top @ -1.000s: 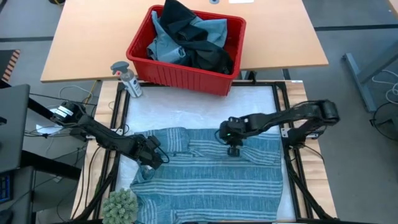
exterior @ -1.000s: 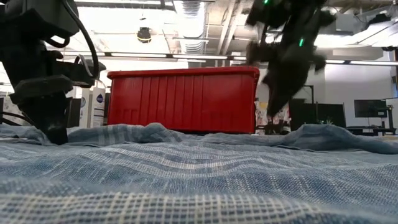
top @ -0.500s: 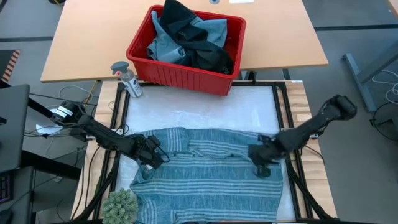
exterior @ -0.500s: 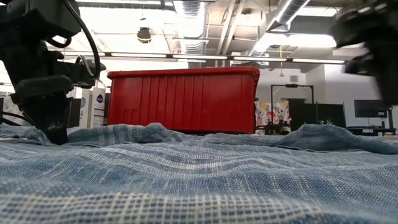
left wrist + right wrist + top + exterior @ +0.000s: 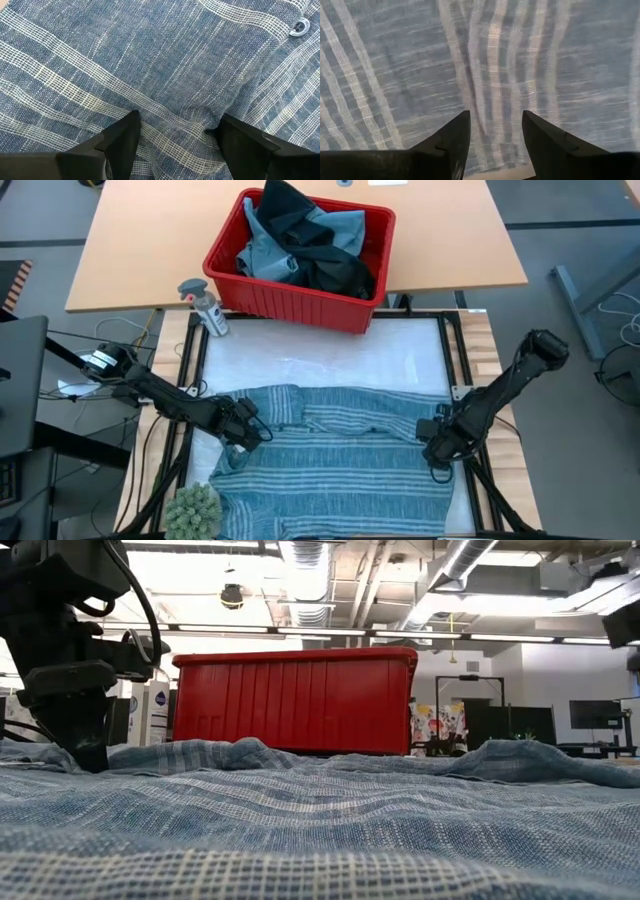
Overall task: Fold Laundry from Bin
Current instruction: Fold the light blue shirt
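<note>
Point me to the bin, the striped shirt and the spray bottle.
bin [image 5: 285, 305]: high view, red front wall.
striped shirt [image 5: 340, 475]: high view, middle of the spread cloth.
spray bottle [image 5: 207, 310]: high view, its body, beside the bin's left corner.

The striped garment [image 5: 165, 65] is coarse, matt woven cloth; the bin [image 5: 295, 702] is ribbed, slightly glossy red plastic.

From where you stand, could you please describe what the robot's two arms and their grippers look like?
Both arms are slim, dark, jointed links. The left arm trails thin black cables near its base, beside a small white part. The right arm has a rounded, bulky elbow joint. The left gripper and the right gripper each carry two matte black, wedge-shaped fingers tapering to blunt tips.
</note>
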`<control>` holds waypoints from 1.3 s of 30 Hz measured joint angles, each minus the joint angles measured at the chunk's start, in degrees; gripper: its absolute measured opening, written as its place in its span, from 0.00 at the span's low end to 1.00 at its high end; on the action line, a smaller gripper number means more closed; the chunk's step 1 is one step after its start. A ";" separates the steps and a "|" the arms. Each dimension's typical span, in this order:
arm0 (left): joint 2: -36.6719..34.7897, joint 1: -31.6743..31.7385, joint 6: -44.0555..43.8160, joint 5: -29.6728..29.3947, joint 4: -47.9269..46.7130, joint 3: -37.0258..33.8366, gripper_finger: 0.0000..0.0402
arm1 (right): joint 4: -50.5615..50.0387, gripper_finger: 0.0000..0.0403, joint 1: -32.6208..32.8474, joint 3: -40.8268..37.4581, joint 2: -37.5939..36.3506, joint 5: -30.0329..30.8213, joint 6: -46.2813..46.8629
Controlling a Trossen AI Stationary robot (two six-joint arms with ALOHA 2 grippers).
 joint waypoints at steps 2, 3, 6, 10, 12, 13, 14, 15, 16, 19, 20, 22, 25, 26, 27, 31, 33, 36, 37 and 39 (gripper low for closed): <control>0.02 0.00 0.10 0.03 -0.02 0.00 0.61 | -0.28 0.50 0.07 -0.35 0.47 -0.21 -0.60; 0.02 0.00 0.10 0.05 -0.02 -0.01 0.61 | -0.22 0.49 0.07 -0.36 0.66 -0.29 -1.05; 0.02 0.00 0.10 0.07 -0.02 -0.02 0.61 | 0.51 0.50 0.07 -0.36 0.77 -0.24 -1.67; 0.02 -0.02 0.10 0.07 -0.02 -0.04 0.61 | 1.52 0.50 0.11 -0.36 0.77 -0.49 -2.81; 0.02 -0.02 0.10 0.07 -0.02 -0.04 0.61 | 2.96 0.50 0.73 -0.36 0.77 -0.65 -2.92; 0.04 -0.02 0.10 0.08 -0.02 -0.04 0.61 | 3.66 0.50 1.21 -0.34 0.77 -0.59 -2.98; 0.04 -0.02 0.10 0.08 -0.02 -0.04 0.61 | 4.35 0.50 1.75 -0.34 0.95 -0.56 -3.00; 0.04 -0.02 0.10 0.09 -0.02 -0.04 0.61 | 4.88 0.50 2.21 -0.34 1.20 -0.48 -3.04; 0.04 -0.02 0.10 0.09 -0.02 -0.04 0.61 | 4.77 0.50 2.62 -0.34 1.42 -0.48 -2.75; 0.04 -0.02 -0.07 -0.07 -0.02 -0.04 0.61 | 1.93 0.50 3.45 -0.30 2.79 -0.37 -1.39; 0.04 -0.06 -0.13 -0.29 -0.02 -0.06 0.61 | 1.15 0.50 3.50 -0.34 3.25 -0.23 -1.27; 0.04 -0.07 -0.16 -0.54 -0.02 -0.07 0.61 | 0.72 0.50 3.38 -0.34 4.25 -0.21 -1.36; 0.07 -0.07 0.10 -0.79 -0.02 -0.07 0.61 | 1.47 0.50 3.32 -0.34 5.55 -0.24 -1.56; 0.07 -0.07 0.28 -0.79 0.00 -0.07 0.61 | 1.89 0.50 3.32 -0.34 5.97 -0.23 -1.56; 0.07 -0.07 0.34 -0.79 0.01 -0.07 0.61 | 2.19 0.49 3.32 -0.34 6.42 -0.24 -1.56; 0.07 -0.07 0.39 -0.89 0.01 -0.07 0.61 | 3.04 0.46 3.29 -0.32 8.35 -0.29 -1.53; 0.07 -0.07 0.34 -0.94 0.01 -0.07 0.61 | 2.58 0.42 2.98 -0.32 9.38 -0.64 -1.53; 0.07 -0.07 0.34 -1.09 0.01 -0.07 0.61 | 2.21 0.31 2.24 -0.29 10.58 -1.99 -1.50; 0.07 -0.07 0.34 -1.09 0.01 -0.07 0.61 | 1.91 0.27 1.86 -0.29 10.72 -2.65 -1.28; 0.07 -0.07 0.33 -1.11 0.01 -0.07 0.61 | 0.99 0.17 1.17 -0.18 10.74 -3.64 0.38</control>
